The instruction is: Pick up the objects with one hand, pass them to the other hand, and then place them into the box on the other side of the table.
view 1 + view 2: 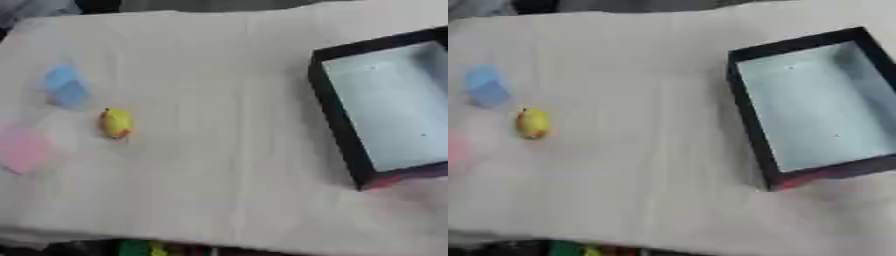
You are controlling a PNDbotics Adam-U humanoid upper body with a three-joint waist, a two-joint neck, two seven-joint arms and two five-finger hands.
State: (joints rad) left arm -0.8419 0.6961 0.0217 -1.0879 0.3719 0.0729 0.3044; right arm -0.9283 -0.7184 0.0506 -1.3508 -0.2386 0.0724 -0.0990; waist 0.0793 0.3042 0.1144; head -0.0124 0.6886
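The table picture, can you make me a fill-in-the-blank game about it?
1. The box with black walls sits on the ____ side of the table.
2. The yellow object lies to the right of the blue object and the ____ object.
3. Inside, the box holds ____.

Missing words: right; pink; nothing

my table cloth (227, 75): beige | box (750, 120): black walls, pale grey-blue floor | objects: blue (66, 87), yellow-orange (116, 123), pink (24, 148)

Table (227, 165) under creased pale cloth (219, 60)
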